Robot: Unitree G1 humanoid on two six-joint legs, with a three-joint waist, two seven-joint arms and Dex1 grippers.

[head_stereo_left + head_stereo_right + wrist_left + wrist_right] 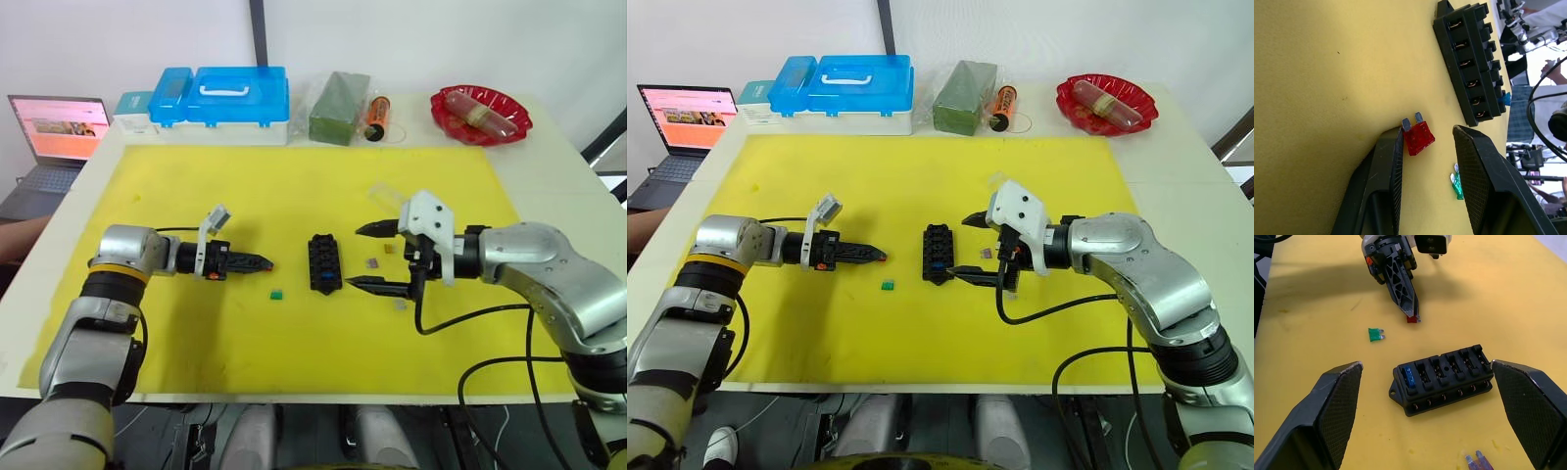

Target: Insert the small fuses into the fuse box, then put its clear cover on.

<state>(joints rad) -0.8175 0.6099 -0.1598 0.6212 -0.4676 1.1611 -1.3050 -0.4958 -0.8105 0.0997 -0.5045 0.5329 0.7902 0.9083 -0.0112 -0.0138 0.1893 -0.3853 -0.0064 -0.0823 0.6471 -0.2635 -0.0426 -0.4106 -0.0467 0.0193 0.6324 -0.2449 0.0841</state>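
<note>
— Fuse box [324, 262] first: where?
— Lies flat in the middle of the yellow mat [294, 186] on the surface, slots up, between the two hands. Holds one blue fuse [1409, 377] in an end slot; looks unfilled otherwise.
— Left hand [1427, 132]?
— Reaches low toward the box, fingers apart around a red fuse [1419, 138]. Touches it with one pad only, so no clamp yet. Probably lines up for a pinch across the plastic body, to leave the blades free for a slot.
— Right hand [353, 257]?
— Spread wide, close beside the box on the other side. Likely waits there to steady it against the push of insertion.
— Remaining fuses?
— Green fuse [277, 292] loose on the mat, just beside the left fingertips; purple fuse [1476, 461] near the right hand. Scattered within easy reach of either side, by the look of it.
— Clear cover [385, 196]?
— Sits on the mat beyond the right hand, apart from the box. Needed only after filling the slots.
</note>
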